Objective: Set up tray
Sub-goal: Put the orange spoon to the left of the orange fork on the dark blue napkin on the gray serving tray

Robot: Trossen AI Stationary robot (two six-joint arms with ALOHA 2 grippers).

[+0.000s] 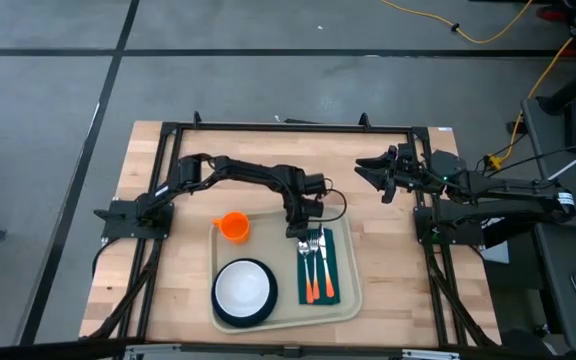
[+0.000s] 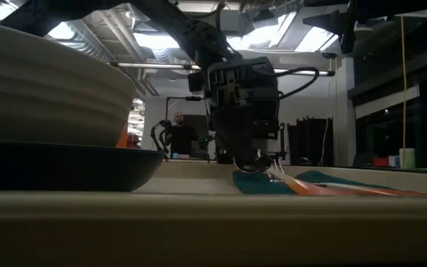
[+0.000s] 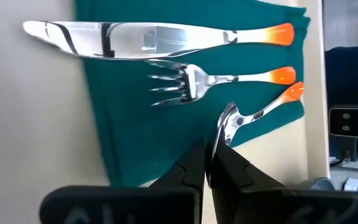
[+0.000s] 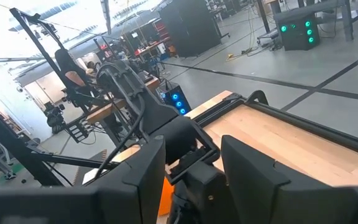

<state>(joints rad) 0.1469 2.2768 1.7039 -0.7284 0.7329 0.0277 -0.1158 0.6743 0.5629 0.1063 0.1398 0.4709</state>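
Three pieces of cutlery lie on the green napkin (image 1: 318, 270) at the right side of the tray (image 1: 343, 305), which sits at the table's near edge; the left gripper (image 3: 211, 163) is pinched shut on the spoon (image 3: 253, 115), apparently placing it beside the fork (image 3: 197, 81); next it must release and lift clear; the right gripper (image 1: 383, 172) waits open near the far right corner.
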